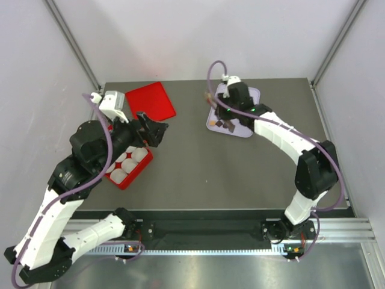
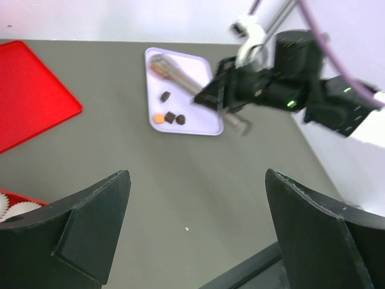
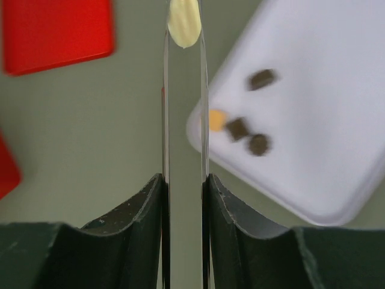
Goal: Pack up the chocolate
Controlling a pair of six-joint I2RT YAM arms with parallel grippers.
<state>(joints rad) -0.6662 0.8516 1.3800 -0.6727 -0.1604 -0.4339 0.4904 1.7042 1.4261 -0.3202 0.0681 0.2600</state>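
**Chocolate (image 3: 239,128) on the tray (image 3: 313,78), tongs (image 3: 165,108) in the right gripper (image 3: 183,180)**

Four bits of chocolate, three dark and one caramel, lie near one corner of the lavender tray. The right gripper is clenched on the metal tongs, whose pale tip hangs over the grey table (image 3: 90,120) just off that corner. The left gripper (image 2: 197,180) hovers released, jaws wide, by the red box (image 1: 133,176) of white paper cups (image 1: 129,159); the red lid (image 1: 150,101) lies flat beyond.

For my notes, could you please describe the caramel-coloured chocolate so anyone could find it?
Find the lilac tray on the table's far side. Three pieces line up near one corner; the caramel-coloured chocolate ends that row, orange beside dark brown neighbours.
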